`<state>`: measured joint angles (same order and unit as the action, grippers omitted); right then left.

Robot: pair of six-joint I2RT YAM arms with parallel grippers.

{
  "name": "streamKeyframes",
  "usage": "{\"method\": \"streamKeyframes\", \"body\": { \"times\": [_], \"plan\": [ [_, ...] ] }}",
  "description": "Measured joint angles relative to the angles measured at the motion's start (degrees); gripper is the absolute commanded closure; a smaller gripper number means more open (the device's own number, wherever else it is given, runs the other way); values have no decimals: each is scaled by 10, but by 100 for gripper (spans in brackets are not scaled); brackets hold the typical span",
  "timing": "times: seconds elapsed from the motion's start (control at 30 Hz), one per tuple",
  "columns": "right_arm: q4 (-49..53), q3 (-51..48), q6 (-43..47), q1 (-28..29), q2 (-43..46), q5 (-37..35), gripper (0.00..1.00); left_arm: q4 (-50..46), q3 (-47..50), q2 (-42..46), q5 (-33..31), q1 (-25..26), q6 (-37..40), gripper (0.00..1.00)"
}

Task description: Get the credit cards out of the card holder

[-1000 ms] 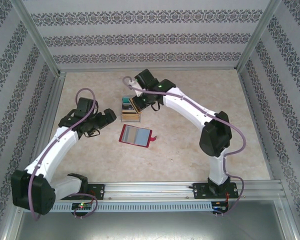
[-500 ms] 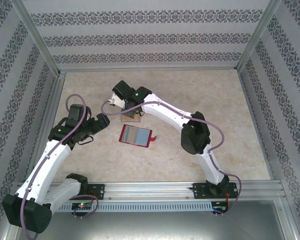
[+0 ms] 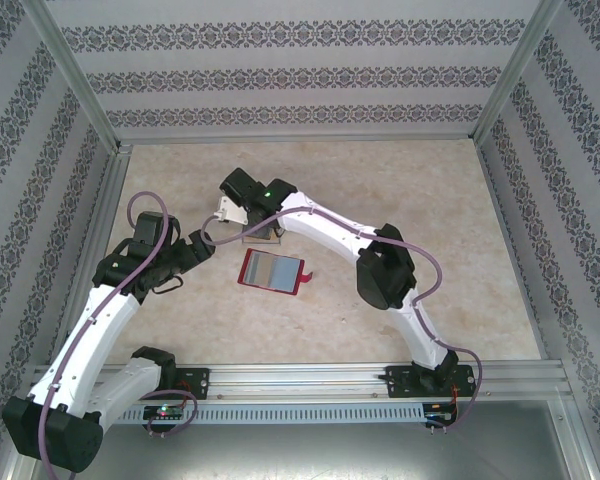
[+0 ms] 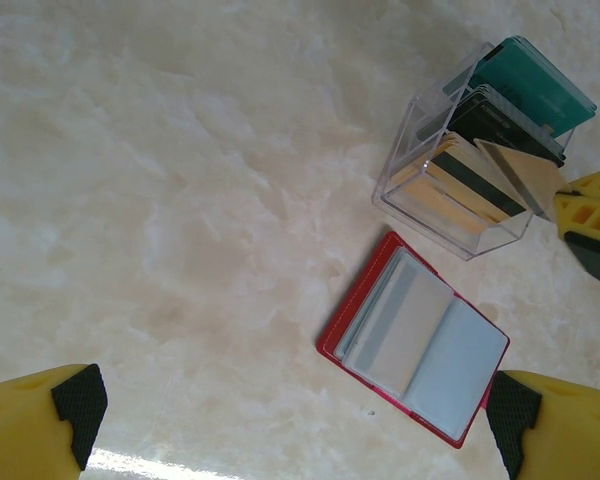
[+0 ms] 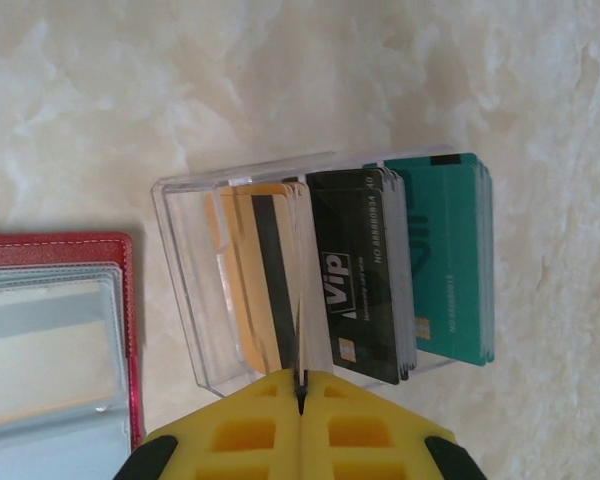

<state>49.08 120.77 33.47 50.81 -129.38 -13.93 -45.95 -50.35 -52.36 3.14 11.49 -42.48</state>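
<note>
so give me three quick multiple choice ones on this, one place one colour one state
1. Where is the clear box relative to the card holder?
A. on top of it
B. just beyond it, farther from the robot
C. at the near rail

2. What colour is the Vip card?
A. black
B. teal
C. red

3. How does the card holder lie?
A. shut
B. standing on edge
C. open, inner face up

B: the top view shows the clear box just past the card holder.
A: the Vip card is black in the right wrist view.
C: the card holder's grey-blue inner face shows, flat on the table.
</note>
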Motion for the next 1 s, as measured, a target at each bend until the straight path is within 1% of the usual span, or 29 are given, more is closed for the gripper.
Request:
{"method": "streamKeyframes", "body": {
  "times": [0.57, 0.63, 0.67, 0.7, 0.73, 1.0],
  "plan": [
    [-17, -13, 4, -1, -36, -9, 100, -5, 10, 0, -4, 0, 0, 0],
    [-17, -13, 4, -1, -36, -9, 94, -5, 10, 0, -4, 0, 0, 0],
    [-17, -13, 4, -2, -36, -9, 89, -5, 10, 0, -4, 0, 0, 0],
    [-18, -13, 4, -2, -36, -10, 79, -5, 10, 0, -4, 0, 0, 0],
    [-19, -13, 3, -3, -37, -11, 72, -5, 10, 0, -4, 0, 0, 0],
    [-27, -13, -3, -8, -45, -28, 71, -6, 11, 0, -3, 0, 0, 0]
  ]
}}
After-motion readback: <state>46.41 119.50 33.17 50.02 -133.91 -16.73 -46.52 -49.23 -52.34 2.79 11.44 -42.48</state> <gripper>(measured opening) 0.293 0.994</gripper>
